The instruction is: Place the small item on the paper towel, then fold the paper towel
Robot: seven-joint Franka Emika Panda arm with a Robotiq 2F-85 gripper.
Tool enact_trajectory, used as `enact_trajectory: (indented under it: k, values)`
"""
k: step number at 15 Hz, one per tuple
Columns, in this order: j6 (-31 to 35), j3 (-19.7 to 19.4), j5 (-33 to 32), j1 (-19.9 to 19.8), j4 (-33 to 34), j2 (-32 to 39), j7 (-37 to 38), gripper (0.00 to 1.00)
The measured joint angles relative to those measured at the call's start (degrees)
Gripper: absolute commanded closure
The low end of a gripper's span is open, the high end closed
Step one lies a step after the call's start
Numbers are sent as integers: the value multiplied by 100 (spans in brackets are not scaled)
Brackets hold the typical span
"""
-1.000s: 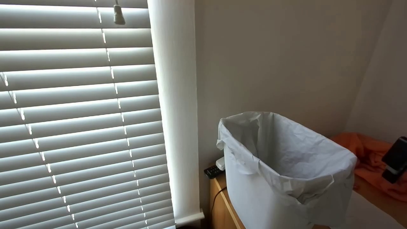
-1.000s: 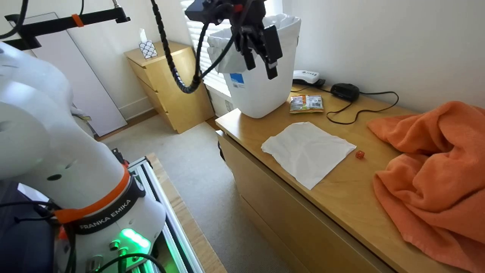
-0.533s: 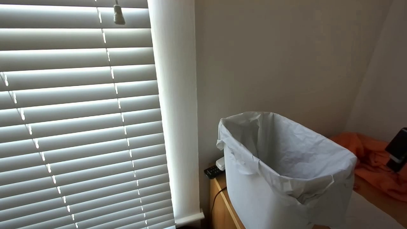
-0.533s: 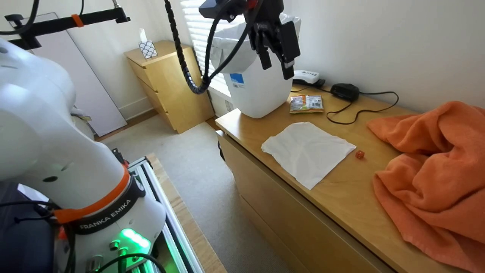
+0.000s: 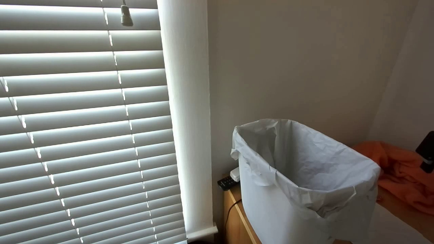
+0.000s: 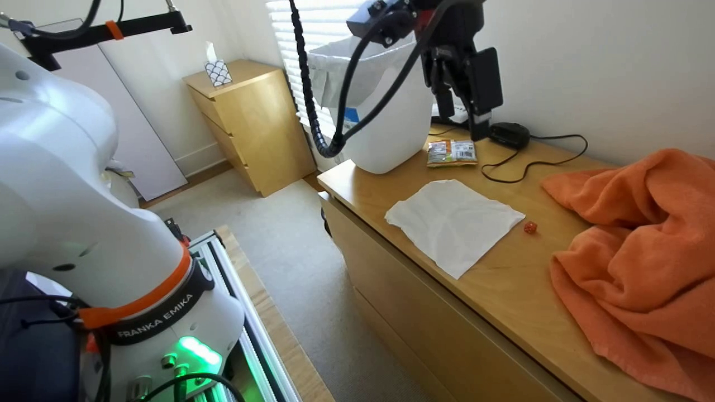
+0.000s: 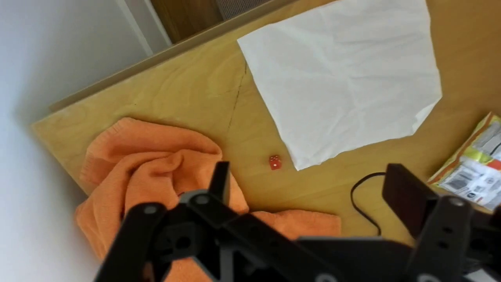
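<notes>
Wooden tabletop is gleaming at one corner, paper towel is looking matt, orange cloth rough, packet glossy

In an exterior view the white arm is holding its black hand aloft; both fingers are pointing downward and standing well apart.

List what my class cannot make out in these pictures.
Paper towel: in an exterior view, partly hidden by the bin, cut off by the bottom edge.
Bin's floor: hidden there by its near wall.
Die: pips too small to count in an exterior view.
Packet: cut off by the wrist view's right edge; print blurred.
</notes>
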Motion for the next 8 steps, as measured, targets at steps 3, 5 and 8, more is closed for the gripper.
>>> enact_trajectory:
  k: [3, 5, 8]
  values:
    - [379, -122, 0, -52, 131, 638, 336, 0]
    - [567, -166, -24, -53, 213, 1065, 515, 0]
    - [599, -275, -36, -46, 396, 1653, 571, 0]
